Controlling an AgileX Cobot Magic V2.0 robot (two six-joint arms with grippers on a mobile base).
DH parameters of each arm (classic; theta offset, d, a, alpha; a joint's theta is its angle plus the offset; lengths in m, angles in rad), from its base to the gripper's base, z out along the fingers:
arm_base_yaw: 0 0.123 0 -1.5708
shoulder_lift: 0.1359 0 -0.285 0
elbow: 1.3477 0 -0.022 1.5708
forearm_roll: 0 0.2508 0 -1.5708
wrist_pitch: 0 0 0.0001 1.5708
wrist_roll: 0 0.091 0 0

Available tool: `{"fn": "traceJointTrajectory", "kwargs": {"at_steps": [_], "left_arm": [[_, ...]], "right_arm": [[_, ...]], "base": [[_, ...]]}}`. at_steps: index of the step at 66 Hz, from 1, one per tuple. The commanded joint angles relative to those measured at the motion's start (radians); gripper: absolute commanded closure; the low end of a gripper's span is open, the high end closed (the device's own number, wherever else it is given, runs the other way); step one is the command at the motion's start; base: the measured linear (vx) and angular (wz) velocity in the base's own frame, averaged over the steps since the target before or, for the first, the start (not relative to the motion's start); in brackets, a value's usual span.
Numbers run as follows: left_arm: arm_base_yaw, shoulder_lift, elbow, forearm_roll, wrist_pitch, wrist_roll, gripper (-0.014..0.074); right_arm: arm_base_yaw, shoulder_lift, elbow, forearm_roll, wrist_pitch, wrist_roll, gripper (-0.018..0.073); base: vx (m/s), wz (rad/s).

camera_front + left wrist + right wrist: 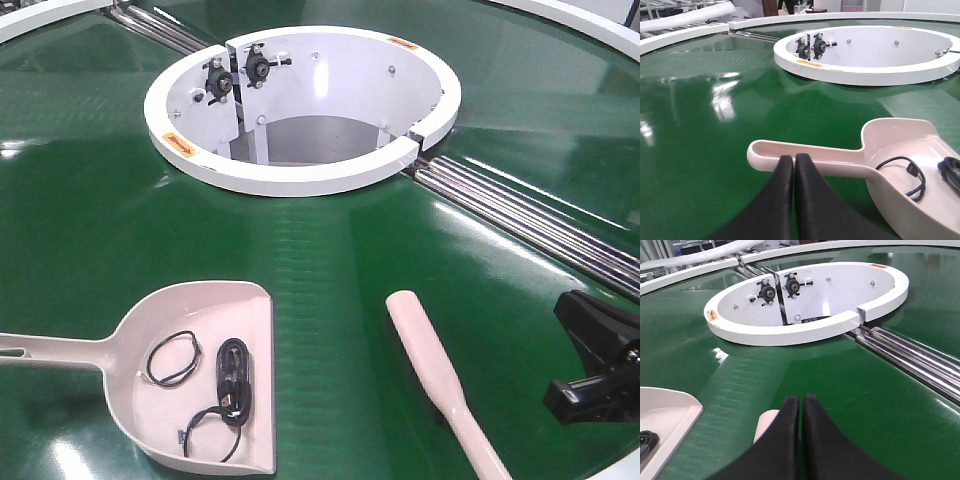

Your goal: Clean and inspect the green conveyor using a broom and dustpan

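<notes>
The pale dustpan [215,300] lies flat on the green conveyor [90,230], its handle pointing left past the frame edge. A coiled black cable [234,385] and thin black loops lie inside it. My left gripper [794,157] is shut with nothing between its fingers, its tips just short of the dustpan handle [840,155]. The broom [430,360] lies on the belt to the right of the pan, rounded head pointing away. My right gripper [800,399] is shut and holds nothing. The broom's head end [766,422] shows just left of its fingers.
The white central ring [300,178] stands beyond both tools, with black bearings on its inner wall. Shiny metal rollers [530,225] run from the ring to the far right. The black body of my right arm [600,350] sits at the right edge.
</notes>
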State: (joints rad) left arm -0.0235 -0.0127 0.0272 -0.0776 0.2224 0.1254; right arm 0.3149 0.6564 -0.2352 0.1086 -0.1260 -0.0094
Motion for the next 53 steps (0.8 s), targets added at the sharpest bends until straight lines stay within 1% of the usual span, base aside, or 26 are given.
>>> {"fn": "traceJointTrajectory", "kwargs": {"at_steps": [1,40,48,53], "left_arm": [[0.002,-0.015,0.023,-0.002,-0.076,-0.011,0.0619],[0.002,-0.015,0.023,-0.002,-0.075,-0.011,0.0619],[0.002,-0.015,0.023,-0.002,-0.075,-0.011,0.0619],[0.002,-0.015,0.023,-0.002,-0.075,-0.011,0.0619]], "right_arm": [[-0.005,-0.002,-0.028,-0.010,-0.073,-0.007,0.0564],[-0.005,-0.002,-0.028,-0.010,-0.073,-0.007,0.0564],[-0.005,-0.002,-0.028,-0.010,-0.078,-0.055,0.0564],[-0.016,-0.004,-0.028,-0.010,-0.073,-0.060,0.0564]], "base": [[0.00,0.00],[0.00,0.00],[0.00,0.00],[0.00,0.00]]}}
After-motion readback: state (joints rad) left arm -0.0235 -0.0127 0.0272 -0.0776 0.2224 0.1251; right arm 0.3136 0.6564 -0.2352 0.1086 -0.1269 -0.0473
